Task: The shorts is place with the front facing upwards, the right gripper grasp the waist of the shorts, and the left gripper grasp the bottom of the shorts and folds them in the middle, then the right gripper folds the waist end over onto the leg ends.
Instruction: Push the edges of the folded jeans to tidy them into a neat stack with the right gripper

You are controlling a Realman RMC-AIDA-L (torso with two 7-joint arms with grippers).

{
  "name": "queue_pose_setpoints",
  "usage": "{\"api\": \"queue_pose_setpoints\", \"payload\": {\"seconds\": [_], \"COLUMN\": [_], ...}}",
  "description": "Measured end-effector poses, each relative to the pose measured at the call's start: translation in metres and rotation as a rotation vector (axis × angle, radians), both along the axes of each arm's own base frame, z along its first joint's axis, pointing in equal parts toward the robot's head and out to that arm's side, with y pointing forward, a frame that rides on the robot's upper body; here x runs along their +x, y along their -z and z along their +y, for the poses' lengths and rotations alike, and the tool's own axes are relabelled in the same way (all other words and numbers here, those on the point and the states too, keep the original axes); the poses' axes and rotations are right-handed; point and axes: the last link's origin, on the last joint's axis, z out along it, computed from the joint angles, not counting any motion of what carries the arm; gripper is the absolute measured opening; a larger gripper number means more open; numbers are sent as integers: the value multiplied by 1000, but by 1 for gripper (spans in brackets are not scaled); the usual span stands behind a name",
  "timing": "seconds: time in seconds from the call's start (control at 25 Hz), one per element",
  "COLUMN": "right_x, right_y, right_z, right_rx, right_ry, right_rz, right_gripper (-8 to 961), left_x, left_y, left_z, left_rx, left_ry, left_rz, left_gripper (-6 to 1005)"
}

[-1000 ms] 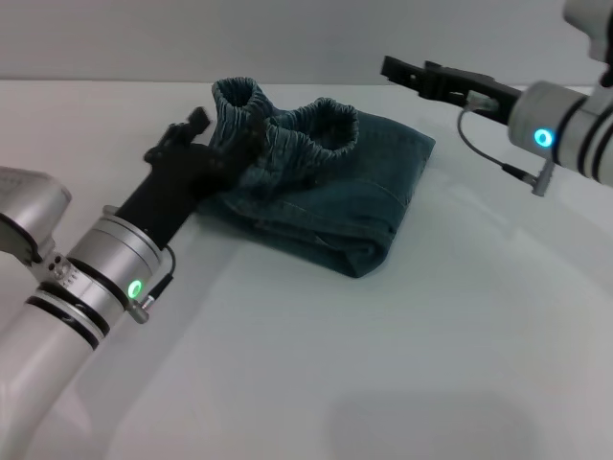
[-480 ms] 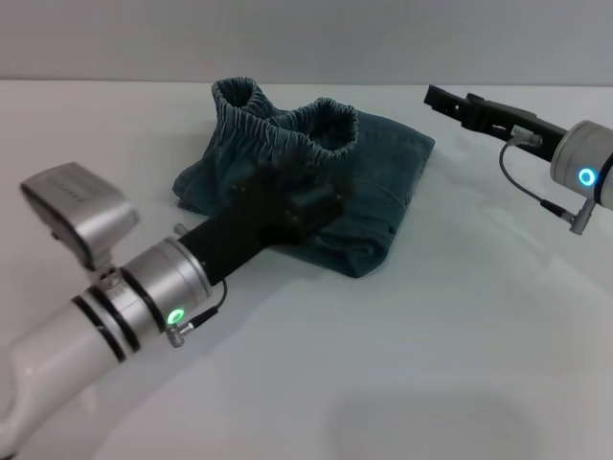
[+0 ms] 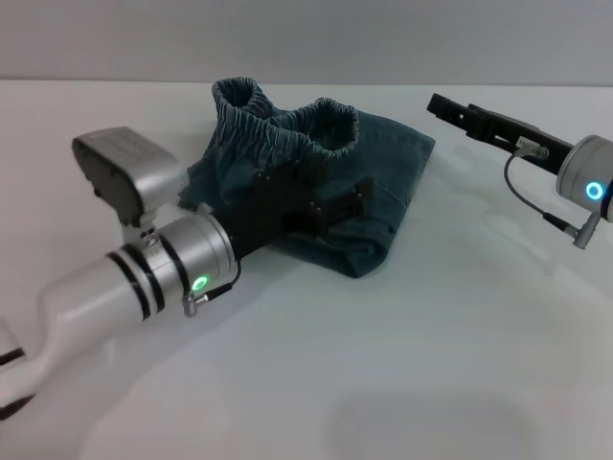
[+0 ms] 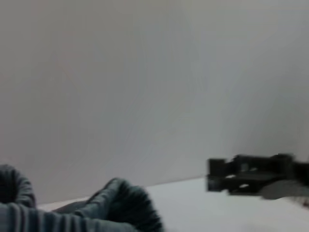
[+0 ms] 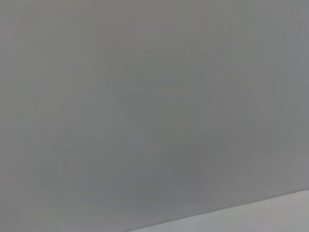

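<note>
Shorts [image 3: 374, 182] folded on table [image 3: 431, 364], left claw [image 3: 330, 206] hovering above denim, grip unclear, right claw [image 3: 450, 107] apart, empty, opening unclear

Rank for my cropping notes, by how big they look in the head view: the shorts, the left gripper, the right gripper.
1. The shorts, folded on the table.
2. The left gripper, over the shorts.
3. The right gripper, off to the shorts' right, looks smallest, though it is farther from the camera, so true size is unsure.
</note>
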Motion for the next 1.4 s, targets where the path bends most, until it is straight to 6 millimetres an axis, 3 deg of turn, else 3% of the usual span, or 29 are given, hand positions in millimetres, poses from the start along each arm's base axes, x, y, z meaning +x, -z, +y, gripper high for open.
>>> {"api": "queue_pose_setpoints", "payload": {"seconds": [0.32,0.44,0.48,0.64,0.92,1.12,1.4], "right_x": [-1,-1,0,0,-1,-12,-18], "right_y": [2,1,1,2,2,-2,-24], "right_z": [-8,-11,-12,-16,-21,-22,-6], "right_rx": [-27,-34,-36,-42,-49,0,287], "right_ry": [-8,-11,-14,-20,-48,-207,-350], "right_rz": [59,83,87,98,117,-5,-273], "right_gripper": [717,717,717,717,716,716,716], "left_x": [5,5,1,-15,-35,-38,-48], "left_y": [-5,-5,-19,-37,-47,-62,-85], "left_z": [29,29,47,58,51,41,34], "left_rx": [78,78,159,249,284,369,496], "left_ry": [-29,-29,-62,-122,-183,-170,-162], "left_rz": [104,104,138,153,132,65,48], "left_gripper": [830,830,830,830,829,829,829]}}
